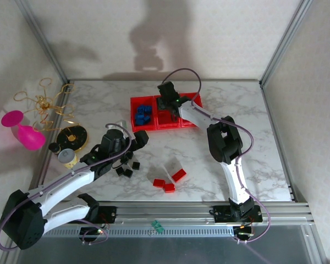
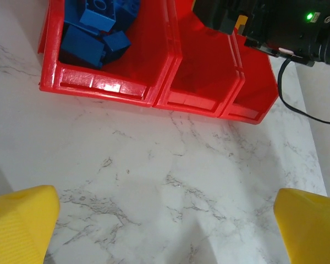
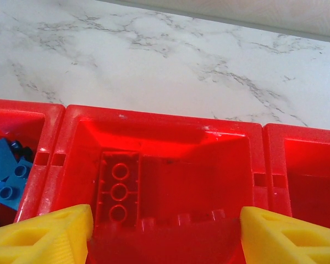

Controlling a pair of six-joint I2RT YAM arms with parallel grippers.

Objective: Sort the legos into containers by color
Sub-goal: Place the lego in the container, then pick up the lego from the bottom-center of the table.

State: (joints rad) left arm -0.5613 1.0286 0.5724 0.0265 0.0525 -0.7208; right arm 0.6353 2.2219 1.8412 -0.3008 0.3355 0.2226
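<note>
Three joined red bins (image 1: 136, 102) stand at the table's back centre. The left bin holds blue legos (image 1: 143, 114), seen too in the left wrist view as blue legos (image 2: 96, 25). My right gripper (image 1: 170, 104) hovers open over the middle bin (image 3: 154, 124), where a red lego (image 3: 119, 187) lies studs down. My right gripper (image 3: 165, 236) has a red lego between its fingers. Several black legos (image 1: 126, 165) and three red legos (image 1: 169, 182) lie loose on the marble. My left gripper (image 1: 136, 140) is open over bare table (image 2: 165, 181), short of the bins (image 2: 170, 99).
A pink goblet (image 1: 22, 129), gold wire ornament (image 1: 49, 104), black-and-yellow disc (image 1: 72, 135) and small cup (image 1: 67, 158) crowd the left edge. A green piece (image 1: 157, 226) lies on the front rail. The right arm's body (image 2: 275, 22) hangs over the right bins.
</note>
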